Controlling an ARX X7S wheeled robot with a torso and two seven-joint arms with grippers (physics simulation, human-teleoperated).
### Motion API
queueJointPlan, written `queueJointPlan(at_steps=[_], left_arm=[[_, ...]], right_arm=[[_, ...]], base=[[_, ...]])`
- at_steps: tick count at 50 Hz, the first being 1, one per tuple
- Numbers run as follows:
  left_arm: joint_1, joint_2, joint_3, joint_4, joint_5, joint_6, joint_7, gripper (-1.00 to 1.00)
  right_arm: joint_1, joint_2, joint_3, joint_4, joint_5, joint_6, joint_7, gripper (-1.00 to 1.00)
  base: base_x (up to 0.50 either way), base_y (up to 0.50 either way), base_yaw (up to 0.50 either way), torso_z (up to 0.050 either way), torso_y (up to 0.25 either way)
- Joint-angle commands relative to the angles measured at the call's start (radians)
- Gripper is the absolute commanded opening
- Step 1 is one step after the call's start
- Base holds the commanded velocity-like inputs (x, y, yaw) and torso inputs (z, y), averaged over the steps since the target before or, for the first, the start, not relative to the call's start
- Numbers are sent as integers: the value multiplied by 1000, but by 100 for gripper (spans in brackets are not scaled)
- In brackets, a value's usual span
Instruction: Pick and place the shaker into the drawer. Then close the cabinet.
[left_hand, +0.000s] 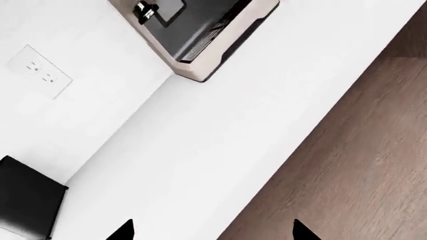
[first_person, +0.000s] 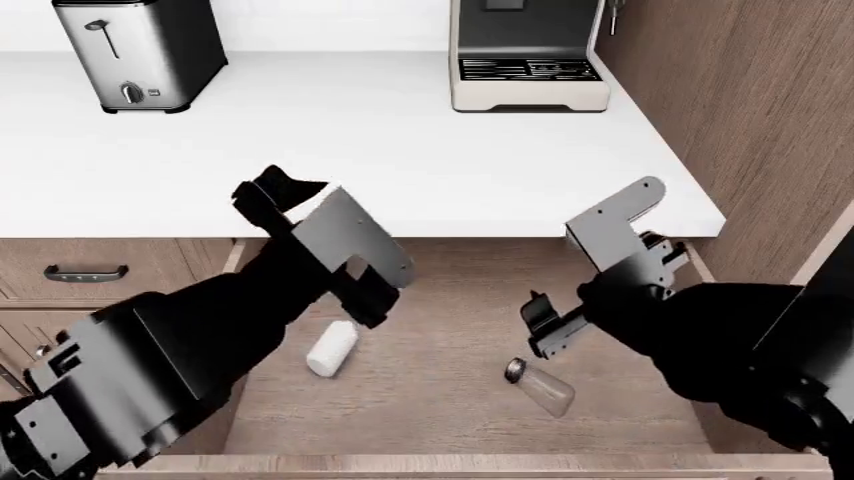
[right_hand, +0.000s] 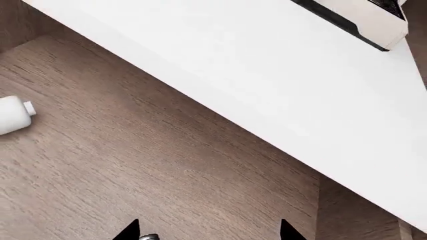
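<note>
One shaker (first_person: 539, 387) and one white cylinder (first_person: 331, 350) lie on the floor of the open drawer (first_person: 441, 300). Two end effectors, left (first_person: 358, 295) and right (first_person: 545, 325), hang spread wide and empty.

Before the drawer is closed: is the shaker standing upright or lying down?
Lying down. In the head view the shaker rests on its side on the drawer floor, silver cap pointing sideways.

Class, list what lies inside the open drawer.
On the drawer floor lie the shaker on its side and a white cylinder. The left arm and right arm cover its outer parts.
</note>
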Motion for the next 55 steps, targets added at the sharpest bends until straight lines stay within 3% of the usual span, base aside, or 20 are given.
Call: queueJointPlan(at_steps=[1,18,32,40,55], left_arm=[[-31,-81,-203,186,-180,-92,-49,100],[-57,-128,-491,226,-387,-123,-163,100],[164,-51,-786,231,-483,44,-416,100],[266,-47,-825,209,-439,116,-430,100],[323,-56,-822,231,-424,130,-437,100]], right_arm=[[52,78,149,-225,187,98,164,100],[134,108,290,-342,359,122,343,100],[-9,124,460,-501,326,-95,490,100],[-84,135,490,-534,279,-146,530,100],[-132,120,479,-532,205,-179,545,100]], base=[[0,0,0,0,0],[0,0,0,0,0],[0,0,0,0,0],[0,0,0,0,0],[0,0,0,0,0]])
